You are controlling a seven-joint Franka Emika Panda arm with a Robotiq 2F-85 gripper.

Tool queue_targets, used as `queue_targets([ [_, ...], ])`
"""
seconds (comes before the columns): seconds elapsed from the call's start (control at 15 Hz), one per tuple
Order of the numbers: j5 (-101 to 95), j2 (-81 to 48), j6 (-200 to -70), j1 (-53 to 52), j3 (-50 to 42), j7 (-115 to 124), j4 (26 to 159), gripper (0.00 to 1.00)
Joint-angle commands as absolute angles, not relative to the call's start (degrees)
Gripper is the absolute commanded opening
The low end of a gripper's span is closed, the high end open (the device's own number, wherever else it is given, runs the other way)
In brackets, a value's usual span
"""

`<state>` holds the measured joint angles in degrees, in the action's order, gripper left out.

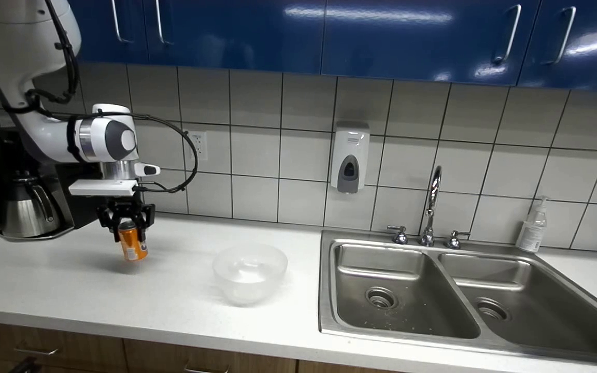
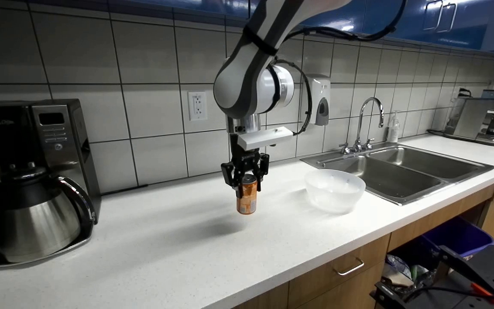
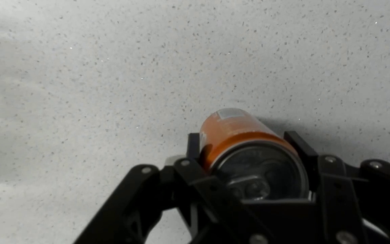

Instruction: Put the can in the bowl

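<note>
The hand is gripping the can: in the wrist view a black finger bears on each side of the orange body, pull-tab end toward the camera, right of center in the lower half of the frame. Both exterior views put the can's base just above the white surface, shadow to its lower left. In an exterior view the can is left of center, leaning slightly. Bowl (whitish, translucent, low contrast against the surface) sits upright, right of the can in both exterior views and well apart from it, near the left edge of the sink. Tap is behind the sink, soap bottle toward the right edge of the frame. Soap dispenser is on the tile wall, upper half, just right of center. Coffee pot is lower left in an exterior view, standing on the base of the coffee maker.
</note>
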<state>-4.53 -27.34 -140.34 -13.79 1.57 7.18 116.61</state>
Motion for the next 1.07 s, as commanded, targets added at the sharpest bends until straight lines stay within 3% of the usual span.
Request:
queue_targets([
  [0.0,-5.89,-21.85,-139.10,-12.65,0.55,10.22,119.93,0.38],
  [1.0,-10.04,-8.69,-136.42,-6.67,-4.80,15.02,127.76,0.38],
])
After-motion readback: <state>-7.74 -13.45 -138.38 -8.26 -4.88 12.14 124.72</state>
